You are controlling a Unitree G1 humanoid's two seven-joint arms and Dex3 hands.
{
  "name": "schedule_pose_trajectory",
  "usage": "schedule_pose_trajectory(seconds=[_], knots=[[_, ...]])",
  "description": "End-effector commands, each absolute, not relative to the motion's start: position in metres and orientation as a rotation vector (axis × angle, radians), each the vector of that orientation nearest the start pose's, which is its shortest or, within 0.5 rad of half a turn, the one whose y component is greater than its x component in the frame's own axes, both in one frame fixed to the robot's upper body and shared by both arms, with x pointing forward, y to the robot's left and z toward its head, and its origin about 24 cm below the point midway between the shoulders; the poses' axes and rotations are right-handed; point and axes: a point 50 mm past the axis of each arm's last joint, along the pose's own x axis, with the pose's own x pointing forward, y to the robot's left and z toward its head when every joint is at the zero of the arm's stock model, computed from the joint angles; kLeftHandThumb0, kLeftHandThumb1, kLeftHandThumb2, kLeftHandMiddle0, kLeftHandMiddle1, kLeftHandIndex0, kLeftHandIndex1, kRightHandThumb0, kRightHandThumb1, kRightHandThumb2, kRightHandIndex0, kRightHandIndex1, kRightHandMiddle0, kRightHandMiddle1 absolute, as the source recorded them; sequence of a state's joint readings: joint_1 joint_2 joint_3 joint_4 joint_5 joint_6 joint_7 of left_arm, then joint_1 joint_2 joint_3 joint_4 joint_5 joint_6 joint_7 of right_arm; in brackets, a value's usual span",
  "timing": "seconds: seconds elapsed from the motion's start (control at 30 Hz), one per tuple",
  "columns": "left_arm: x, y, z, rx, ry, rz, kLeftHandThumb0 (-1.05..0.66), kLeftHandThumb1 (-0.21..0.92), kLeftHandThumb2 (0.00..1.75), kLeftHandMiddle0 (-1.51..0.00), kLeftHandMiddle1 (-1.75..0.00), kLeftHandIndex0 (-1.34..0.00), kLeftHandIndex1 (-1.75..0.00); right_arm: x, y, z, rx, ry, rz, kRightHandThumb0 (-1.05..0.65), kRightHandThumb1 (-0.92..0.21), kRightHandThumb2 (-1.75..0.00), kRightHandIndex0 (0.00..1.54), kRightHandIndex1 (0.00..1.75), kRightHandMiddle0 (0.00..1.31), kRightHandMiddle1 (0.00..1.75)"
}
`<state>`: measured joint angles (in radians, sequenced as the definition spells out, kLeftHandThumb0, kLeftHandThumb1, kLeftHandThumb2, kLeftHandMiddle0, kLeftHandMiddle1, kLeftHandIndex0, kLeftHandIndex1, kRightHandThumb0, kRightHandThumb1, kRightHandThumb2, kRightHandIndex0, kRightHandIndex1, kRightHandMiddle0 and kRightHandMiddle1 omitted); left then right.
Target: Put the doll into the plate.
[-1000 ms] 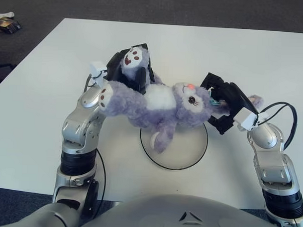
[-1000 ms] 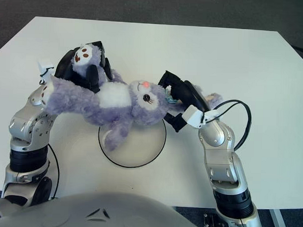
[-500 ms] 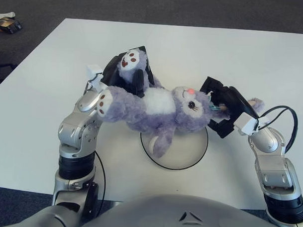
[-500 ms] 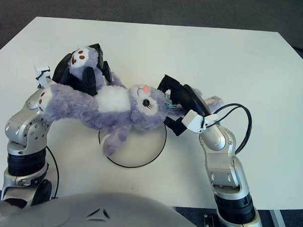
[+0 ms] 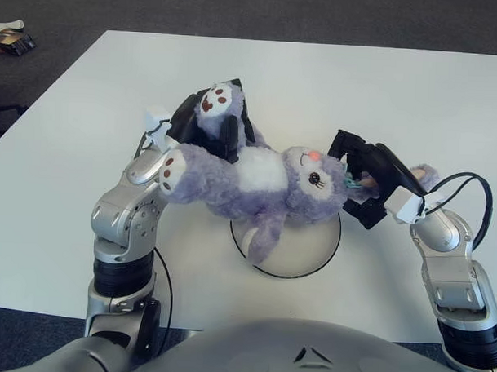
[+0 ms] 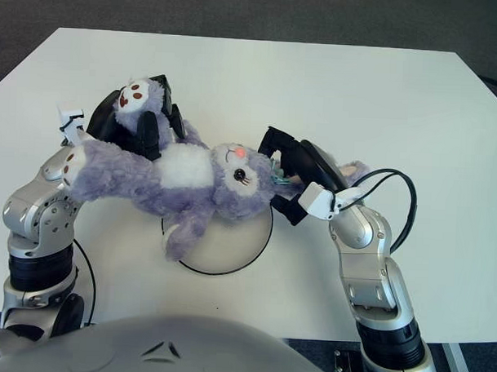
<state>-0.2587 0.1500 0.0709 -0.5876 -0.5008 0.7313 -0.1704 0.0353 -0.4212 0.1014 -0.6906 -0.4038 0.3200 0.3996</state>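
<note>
A purple plush doll (image 5: 257, 180) with a white belly lies on its back, held between both hands above the table. Its head and one arm hang over the white plate (image 5: 308, 245) with a dark rim. My left hand (image 5: 210, 123) is shut on one of the doll's legs at the left. My right hand (image 5: 365, 178) is shut on the doll's ear at the right. The doll hides the plate's far edge. In the right eye view the doll (image 6: 191, 180) covers the upper part of the plate (image 6: 230, 251).
The white table (image 5: 383, 84) stretches around the plate, with its front edge near my body. A small brown object (image 5: 10, 39) lies on the dark floor at the far left.
Both hands have shifted the doll slightly. Its head now sits a little lower over the plate. The right hand has moved a little to the right.
</note>
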Motion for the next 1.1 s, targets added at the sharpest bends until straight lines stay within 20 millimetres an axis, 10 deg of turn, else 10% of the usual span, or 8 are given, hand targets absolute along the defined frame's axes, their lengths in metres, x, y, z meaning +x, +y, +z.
schedule_pose_trajectory(seconds=[0.0,0.2,0.37,0.53,0.93,1.07], knots=[[0.253,0.127,0.171,-0.215,-0.090,-0.492,0.52,0.18,1.47,-0.71,-1.75,-0.81,-1.75,0.215,-0.155,0.157,-0.845,-0.220,0.366,0.00,0.01,-1.67,0.85,1.72,0.66,1.70],[0.252,0.127,0.170,-0.217,-0.092,-0.498,0.52,0.18,1.47,-0.71,-1.75,-0.82,-1.75,0.216,-0.159,0.161,-0.904,-0.209,0.380,-0.01,-0.07,-1.52,0.76,1.74,0.71,1.52],[0.252,0.126,0.170,-0.223,-0.099,-0.504,0.52,0.18,1.48,-0.72,-1.75,-0.82,-1.75,0.214,-0.163,0.167,-0.930,-0.186,0.455,-0.01,-0.40,-1.16,0.53,1.72,0.45,1.60],[0.251,0.126,0.170,-0.240,-0.103,-0.515,0.52,0.18,1.48,-0.71,-1.75,-0.83,-1.75,0.214,-0.166,0.170,-0.910,-0.153,0.498,-0.54,-0.28,-1.02,0.19,1.61,0.07,1.53],[0.250,0.125,0.168,-0.343,-0.093,-0.578,0.48,0.28,1.35,-0.63,-1.75,-0.76,-1.75,0.221,-0.180,0.186,-0.893,-0.080,0.567,-0.63,-0.23,-0.96,0.10,1.02,0.00,0.95],[0.250,0.126,0.168,-0.353,-0.059,-0.596,0.10,0.26,1.26,-0.77,-1.38,-0.58,-1.75,0.222,-0.183,0.190,-0.871,-0.101,0.593,-0.66,-0.25,-0.93,0.08,0.80,0.00,0.85]])
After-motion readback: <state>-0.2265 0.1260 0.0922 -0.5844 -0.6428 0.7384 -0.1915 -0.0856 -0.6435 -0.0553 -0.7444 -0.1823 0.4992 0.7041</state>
